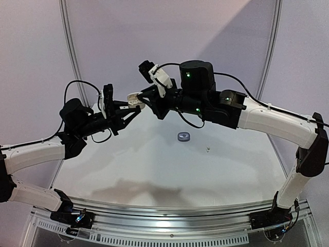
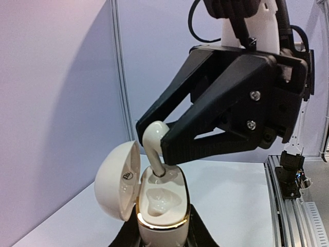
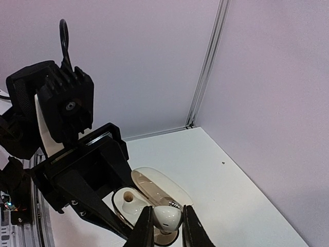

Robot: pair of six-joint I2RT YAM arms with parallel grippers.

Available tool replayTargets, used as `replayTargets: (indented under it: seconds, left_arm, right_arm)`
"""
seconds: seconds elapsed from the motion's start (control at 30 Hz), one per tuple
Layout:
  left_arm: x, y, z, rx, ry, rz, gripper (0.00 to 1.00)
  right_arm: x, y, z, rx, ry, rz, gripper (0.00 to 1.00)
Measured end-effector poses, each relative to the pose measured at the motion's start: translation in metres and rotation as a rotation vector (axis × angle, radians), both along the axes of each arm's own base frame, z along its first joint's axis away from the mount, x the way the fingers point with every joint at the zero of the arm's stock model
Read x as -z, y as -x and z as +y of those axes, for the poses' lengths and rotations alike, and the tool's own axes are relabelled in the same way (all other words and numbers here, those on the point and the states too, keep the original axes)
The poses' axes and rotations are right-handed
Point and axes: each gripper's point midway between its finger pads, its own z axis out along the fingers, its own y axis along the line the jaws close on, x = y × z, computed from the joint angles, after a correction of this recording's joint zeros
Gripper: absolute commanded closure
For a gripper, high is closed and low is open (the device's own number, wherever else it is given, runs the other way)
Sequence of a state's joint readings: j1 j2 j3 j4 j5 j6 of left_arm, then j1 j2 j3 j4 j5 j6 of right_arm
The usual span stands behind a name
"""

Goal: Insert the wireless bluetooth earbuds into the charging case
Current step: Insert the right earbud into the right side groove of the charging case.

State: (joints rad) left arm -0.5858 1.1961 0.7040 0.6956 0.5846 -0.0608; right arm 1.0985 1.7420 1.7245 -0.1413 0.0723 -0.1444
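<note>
The white charging case (image 2: 160, 203) stands upright with its lid (image 2: 117, 180) swung open to the left, and my left gripper (image 2: 163, 234) is shut on its lower body. A white earbud (image 2: 154, 140) is pinched in my right gripper (image 3: 165, 226), which is shut on its head. The earbud's stem tip sits in the case's far socket, while the near socket (image 2: 160, 199) is bare. In the top view both grippers meet above the table's back left, left gripper (image 1: 131, 110) below right gripper (image 1: 147, 100). From the right wrist, the earbud (image 3: 167, 217) hangs over the open case (image 3: 126, 199).
A small grey-purple closed case (image 1: 183, 137) lies on the white table (image 1: 154, 164) near the middle. A tiny white earbud-like piece (image 1: 207, 150) lies to its right. Purple walls with metal posts (image 1: 72, 46) close in the back and sides.
</note>
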Motion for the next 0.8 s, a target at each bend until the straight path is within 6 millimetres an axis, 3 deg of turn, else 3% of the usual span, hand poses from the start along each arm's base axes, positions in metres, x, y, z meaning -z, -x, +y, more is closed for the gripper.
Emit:
replayTargets:
  seconds: [0.3,0.8]
  left_arm:
    - [0.0005,0.0,-0.0001,0.0,-0.002,-0.001,1.0]
    - [0.003,-0.0058,0.0028,-0.025,-0.007,0.009,1.0]
  right_arm:
    - [0.0023,0.0008,0.0,-0.005,0.016,-0.008,1.0]
    - [0.0054,-0.0029,0.0069,0.017,0.053,-0.03,0.89]
